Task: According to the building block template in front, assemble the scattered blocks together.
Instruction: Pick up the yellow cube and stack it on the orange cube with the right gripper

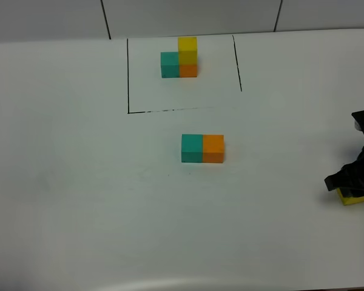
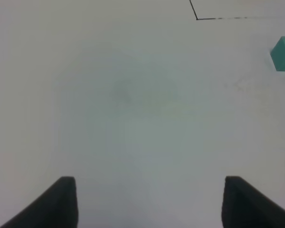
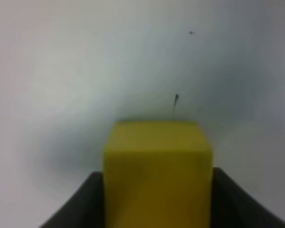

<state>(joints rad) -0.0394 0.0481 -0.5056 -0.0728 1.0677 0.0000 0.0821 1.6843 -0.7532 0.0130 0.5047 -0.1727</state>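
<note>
Yellow cube (image 3: 157,171) sits between the right fingers (image 3: 80,209). In the right wrist view both dark inner faces press flat against its sides, so the fingers are closed on the cube. It looks to rest on the white counter (image 1: 79,200), and no gap shows beneath it. In the high view the same cube shows only as a yellow corner under the black right arm (image 1: 352,176), at the near right edge of the counter, mostly covered and close to the frame edge. Left fingers (image 2: 57,204) stand apart with bare counter between them and hold nothing; they do not show in the high view. Farther in, mid-counter, the teal cube (image 1: 192,148) and orange cube (image 1: 213,148) lie touching side by side, with orange on the right arm's side. Key relation: by my reading of the template, the target is the top face of the orange cube. It lies leftward of the held cube and farther in, well apart, and the right arm is the nearer one. Cubes have no long axis, and their faces look square to the counter edge. Farthest is the template (image 1: 181,57) inside its black outline (image 1: 128,73): teal joined to orange, yellow on orange. The outline's near line is faint and broken, and its near right corner cannot be made out.
</note>
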